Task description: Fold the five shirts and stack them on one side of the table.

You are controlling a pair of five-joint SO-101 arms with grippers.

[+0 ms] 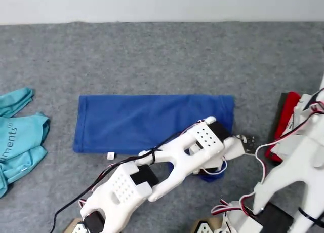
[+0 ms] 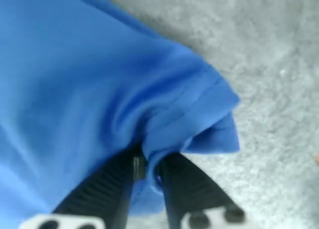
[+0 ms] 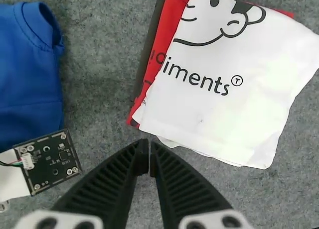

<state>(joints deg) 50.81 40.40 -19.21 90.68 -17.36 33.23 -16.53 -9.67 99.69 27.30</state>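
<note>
— Where are we with the blue shirt (image 1: 147, 121)?

— It lies as a long band across the middle of the bench (image 1: 152, 55), so we judge the lengthwise folds done. The left arm (image 1: 172, 159) reaches across it, and its jaws are clenched on a pinch of the loose flap that sticks out past the band's near edge, by the end nearest the stack.

— And the right arm (image 1: 298, 167)?

— It sits over bare bench just beside the stack, its jaws pressed together with nothing between them. There the white shirt (image 3: 234, 84) lies folded on the red shirt (image 3: 167, 25). The teal shirt (image 1: 20, 137) is crumpled at the opposite edge, well apart.

— So what do we need next?

— We'd fold the pinched flap back onto the band. With only one spot held, the rest may lag and skew the fold, so we should go low and slow.
</note>
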